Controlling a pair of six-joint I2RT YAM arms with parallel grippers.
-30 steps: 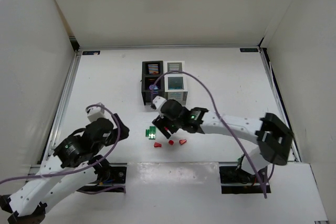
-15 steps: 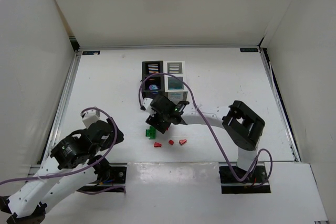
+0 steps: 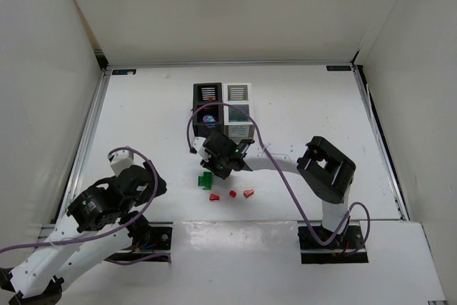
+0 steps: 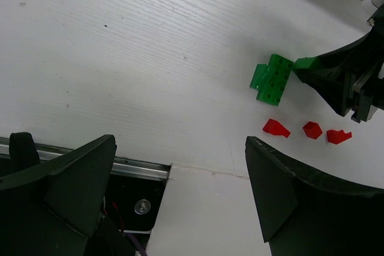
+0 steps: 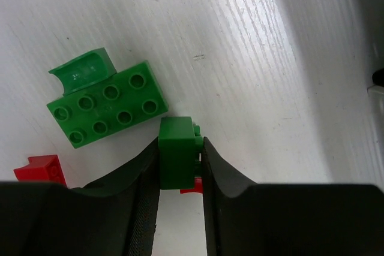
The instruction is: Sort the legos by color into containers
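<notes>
A small green lego [image 5: 178, 153] is pinched between the fingertips of my right gripper [image 5: 180, 148], which is shut on it just above the table. Next to it lie a green studded plate [image 5: 105, 109] and a curved green piece [image 5: 81, 71]. Three small red legos [image 4: 276, 128] [image 4: 312, 129] [image 4: 338, 136] lie just nearer the arm bases. From above, my right gripper [image 3: 212, 170] sits over the green legos [image 3: 206, 181]. The black container [image 3: 197, 113] and the white container [image 3: 238, 93] stand side by side behind it. My left gripper [image 4: 180, 148] is open and holds nothing, near the table's front left.
A metal rail [image 4: 135, 169] and the raised white mounting plate [image 3: 235, 237] run along the front edge. The right arm's purple cable [image 3: 282, 169] loops over the table. White walls enclose the table on three sides.
My right gripper has shut on the small green lego beside the green plate. The right arm folded in toward the left. The left arm barely shifted.
</notes>
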